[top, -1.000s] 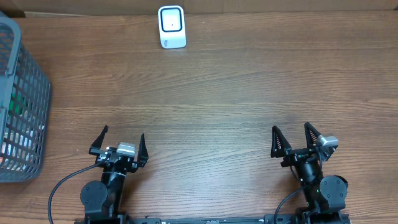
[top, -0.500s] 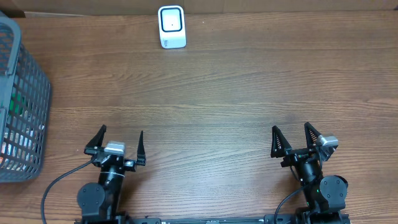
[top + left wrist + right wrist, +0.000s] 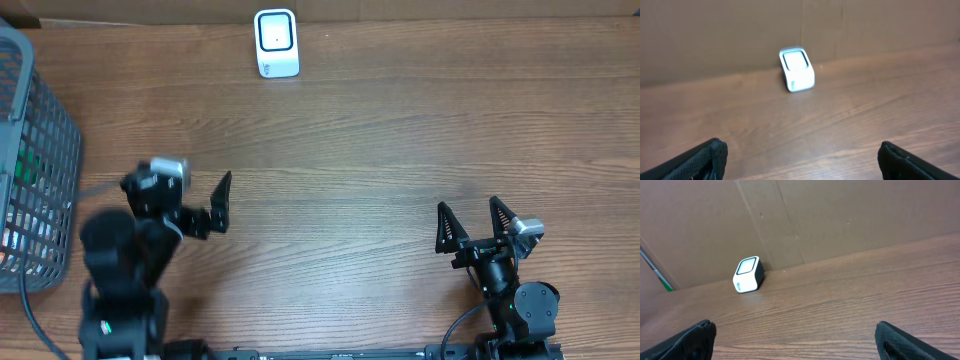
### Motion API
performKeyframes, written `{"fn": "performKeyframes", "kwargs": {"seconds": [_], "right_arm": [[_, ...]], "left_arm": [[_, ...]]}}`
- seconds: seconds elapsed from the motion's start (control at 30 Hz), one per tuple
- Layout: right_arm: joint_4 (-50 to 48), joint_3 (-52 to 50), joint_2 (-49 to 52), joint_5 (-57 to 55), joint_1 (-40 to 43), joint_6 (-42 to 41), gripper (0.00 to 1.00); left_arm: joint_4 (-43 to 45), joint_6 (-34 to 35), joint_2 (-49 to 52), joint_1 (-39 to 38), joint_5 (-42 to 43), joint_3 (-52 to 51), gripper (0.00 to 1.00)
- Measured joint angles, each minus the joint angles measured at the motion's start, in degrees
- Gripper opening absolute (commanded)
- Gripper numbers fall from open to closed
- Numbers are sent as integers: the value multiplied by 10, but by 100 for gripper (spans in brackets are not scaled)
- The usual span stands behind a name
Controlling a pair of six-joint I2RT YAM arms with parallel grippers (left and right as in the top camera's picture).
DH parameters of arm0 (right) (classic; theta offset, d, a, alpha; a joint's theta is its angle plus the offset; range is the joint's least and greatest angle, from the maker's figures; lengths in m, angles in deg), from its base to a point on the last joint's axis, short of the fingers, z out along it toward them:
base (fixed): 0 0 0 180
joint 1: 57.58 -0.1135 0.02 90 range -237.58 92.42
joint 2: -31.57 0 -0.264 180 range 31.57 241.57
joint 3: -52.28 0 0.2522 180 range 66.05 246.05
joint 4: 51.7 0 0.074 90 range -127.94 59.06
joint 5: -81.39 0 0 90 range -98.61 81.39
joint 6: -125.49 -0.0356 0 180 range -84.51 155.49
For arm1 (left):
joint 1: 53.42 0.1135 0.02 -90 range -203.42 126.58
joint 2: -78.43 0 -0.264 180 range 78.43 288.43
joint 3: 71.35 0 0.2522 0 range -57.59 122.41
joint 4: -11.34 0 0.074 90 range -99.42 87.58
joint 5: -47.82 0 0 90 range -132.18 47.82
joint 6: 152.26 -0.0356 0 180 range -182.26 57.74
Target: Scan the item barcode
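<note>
Wooden table (image 3: 380, 150) lies beneath left end effector (image 3: 802, 155), hovering wide-spread.

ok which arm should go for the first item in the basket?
Left. The left gripper is close to the basket at the left edge of the table, jaws open and empty. The right gripper, also open, is on the far right, with most of the table between it and the basket.

- The scanner (image 3: 276, 43) stands at the tabletop's (image 3: 400, 140) far edge, left of centre.
- The basket (image 3: 58, 130) sits at the left edge, with what seem to be items (image 3: 27, 166) inside.
- The left pincer (image 3: 186, 196) is just right of the basket; the right pincer (image 3: 468, 222) is at the front right.
</note>
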Motion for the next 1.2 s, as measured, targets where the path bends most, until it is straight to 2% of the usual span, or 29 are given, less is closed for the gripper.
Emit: {"fn": "performKeyframes", "kwargs": {"seconds": [0.27, 0.4, 0.67, 0.8, 0.9, 1.1, 1.2], "right_arm": [[0, 0, 0, 0, 0, 0, 100], [0, 0, 0, 0, 0, 0, 100], [0, 0, 0, 0, 0, 0, 100], [0, 0, 0, 0, 0, 0, 100], [0, 0, 0, 0, 0, 0, 100], [0, 0, 0, 0, 0, 0, 100], [0, 0, 0, 0, 0, 0, 100]], "left_arm": [[-247, 5, 231, 0, 16, 279, 100], [-322, 16, 315, 0, 58, 401, 99], [-304, 44, 362, 0, 119, 429, 99], [-266, 64, 380, 0, 134, 429, 100], [-259, 101, 386, 12, 123, 444, 93], [-302, 179, 431, 115, 50, 604, 91], [-316, 215, 447, 181, 13, 686, 96]]}}
